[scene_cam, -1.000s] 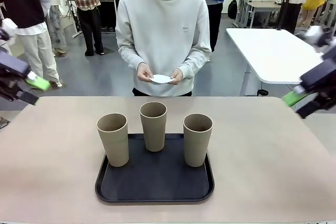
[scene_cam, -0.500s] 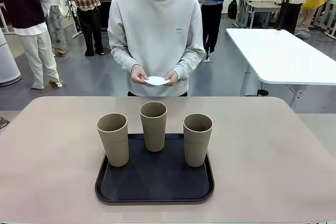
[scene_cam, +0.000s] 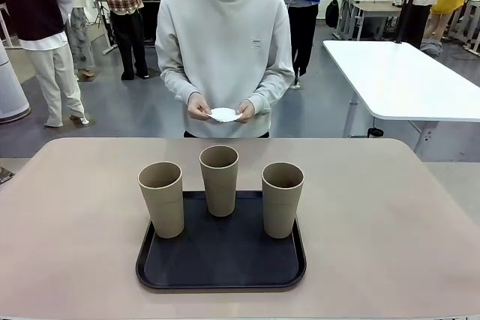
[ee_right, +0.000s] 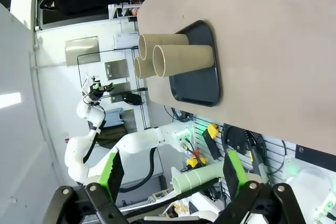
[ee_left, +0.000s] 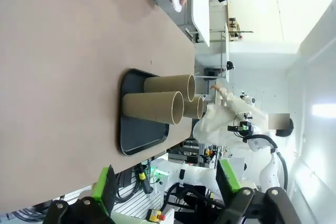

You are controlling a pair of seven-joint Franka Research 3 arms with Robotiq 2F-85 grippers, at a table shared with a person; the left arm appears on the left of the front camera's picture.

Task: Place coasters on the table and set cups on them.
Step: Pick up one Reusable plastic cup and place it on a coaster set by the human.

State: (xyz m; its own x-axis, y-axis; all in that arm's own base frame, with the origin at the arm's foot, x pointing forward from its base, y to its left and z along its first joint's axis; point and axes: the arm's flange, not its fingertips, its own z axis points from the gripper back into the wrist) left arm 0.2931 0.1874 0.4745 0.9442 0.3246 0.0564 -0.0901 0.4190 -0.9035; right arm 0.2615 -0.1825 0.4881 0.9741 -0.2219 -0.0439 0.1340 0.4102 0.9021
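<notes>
1. Front view: a black tray (scene_cam: 221, 271) on the table (scene_cam: 390, 207) holds three upright cups (scene_cam: 219, 179), and I see nothing inside them. At 12 o'clock, beyond the table's far edge, the person's hands (scene_cam: 247, 108) hold white coasters (scene_cam: 225, 115).
2. Left wrist view: my left gripper (ee_left: 167, 182) stands wide open and empty. The cups lie well apart from it at 12 o'clock.
3. Right wrist view: my right gripper (ee_right: 173, 174) also stands wide open and empty. The cups are well apart at 12 o'clock.

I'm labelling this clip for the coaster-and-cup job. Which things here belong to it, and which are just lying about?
Belongs to the job: left cup, middle cup, right cup; white coasters in the person's hands; tan table.
Just lying about: black tray under the cups; white table farther back.
</notes>
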